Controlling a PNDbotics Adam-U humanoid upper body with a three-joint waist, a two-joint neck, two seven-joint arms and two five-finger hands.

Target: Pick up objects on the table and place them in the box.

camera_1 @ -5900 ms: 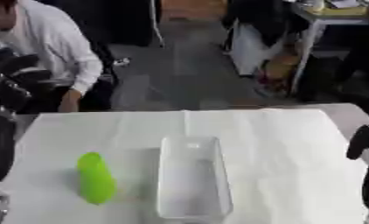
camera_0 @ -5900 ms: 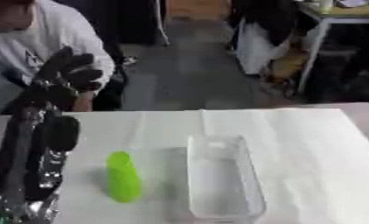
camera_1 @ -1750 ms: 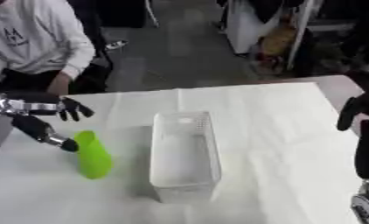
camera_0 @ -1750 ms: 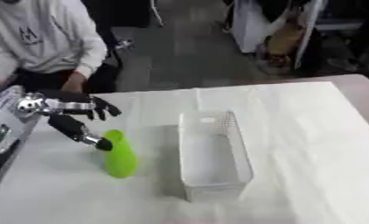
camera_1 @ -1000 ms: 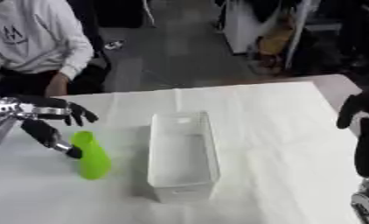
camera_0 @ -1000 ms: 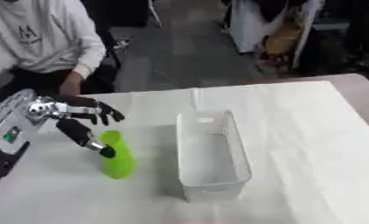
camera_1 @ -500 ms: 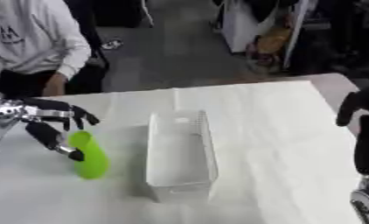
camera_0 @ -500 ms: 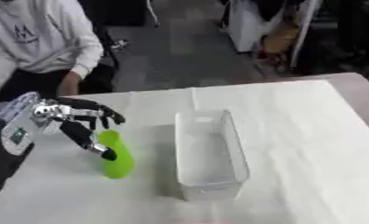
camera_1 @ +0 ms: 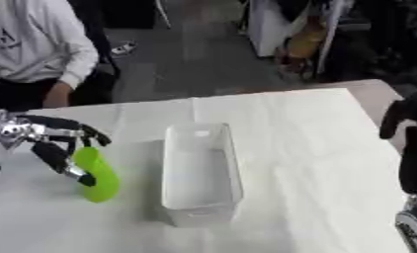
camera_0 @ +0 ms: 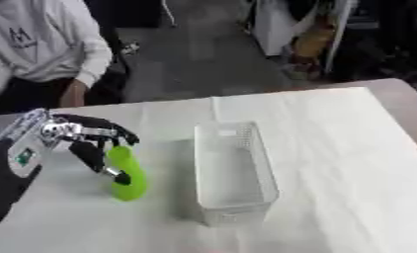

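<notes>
Since half a second ago the left hand [camera_0: 84,141] has closed in on the green object [camera_0: 126,172], its fingers now arching over the top and its thumb lying down the left flank; the object itself has not shifted. It is a bright lime-green cup, standing on the white-covered table [camera_0: 333,148] just left of the white plastic box [camera_0: 232,173], apart from it. Whether the fingers actually press it cannot be told. The right hand [camera_1: 400,118] hangs at the right edge, fingers curled, holding nothing.
</notes>
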